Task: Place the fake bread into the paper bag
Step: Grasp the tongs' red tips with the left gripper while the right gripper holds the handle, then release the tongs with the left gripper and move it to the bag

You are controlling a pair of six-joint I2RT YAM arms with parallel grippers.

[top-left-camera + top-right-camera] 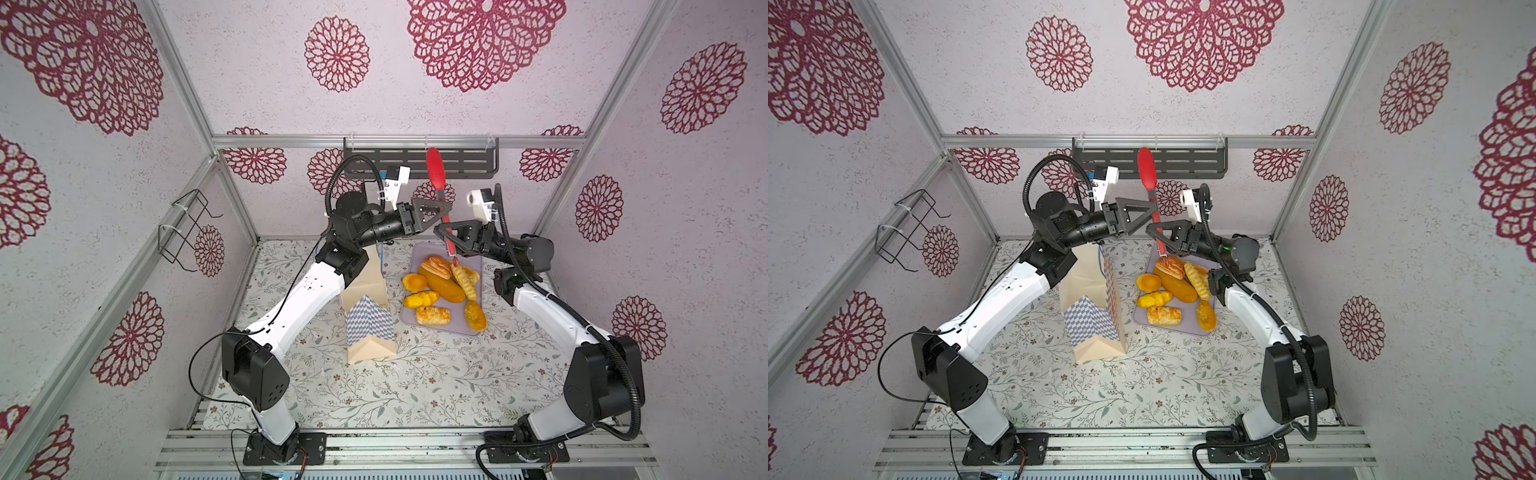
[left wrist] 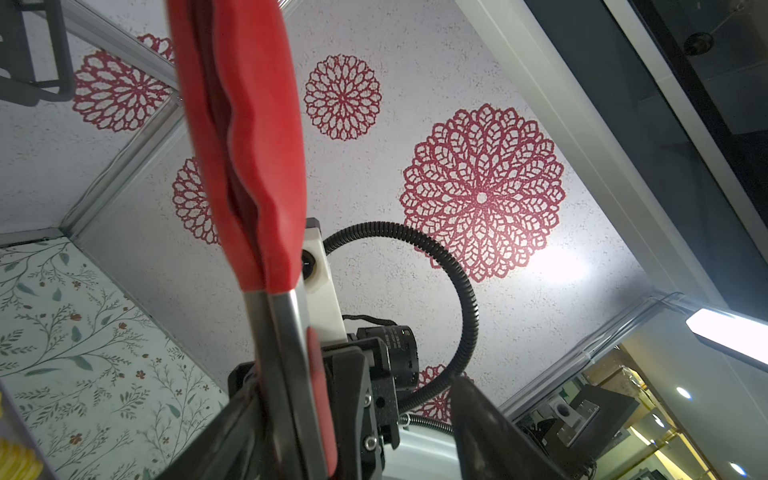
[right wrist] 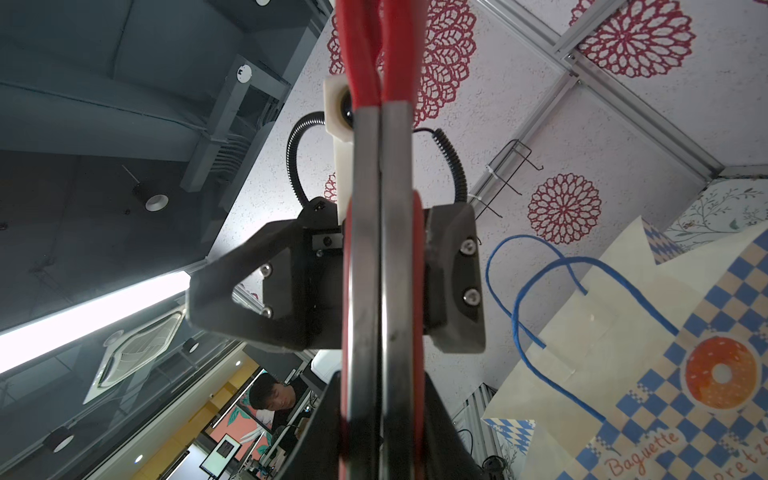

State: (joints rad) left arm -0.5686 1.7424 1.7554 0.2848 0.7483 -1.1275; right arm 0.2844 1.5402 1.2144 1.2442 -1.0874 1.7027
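1. The paper bag (image 1: 368, 328) stands upright just beside the left edge of the lilac tray (image 1: 457, 326). The left arm hides part of its mouth.
2. The left gripper (image 1: 441, 209) hangs above the tray's far edge. Its jaws stand apart on either side of the tool's shaft and grasp nothing.
3. The red tongs (image 1: 434, 166) stand nearly upright over the tray's far edge. Their broad scalloped heads point up and away from the tray, and the narrow hinge end points down at it. From the top views I cannot tell whether that lower end touches the bun beneath it.
4. The fake bread (image 1: 442, 286), eight pieces, all lies on the tray. The long loaf (image 1: 1177, 286) runs slantwise from the tray's far left toward its near right.
5. The right gripper (image 1: 446, 235), also above the tray's far edge, is clenched on the tongs' shaft and squeezes the two arms together. It is the nearer gripper to the bread, which lies below its fingers and toward the tray's near side. In my judgement the grasping heads face the wrong way, so the tongs would need turning end for end before any piece can be picked.
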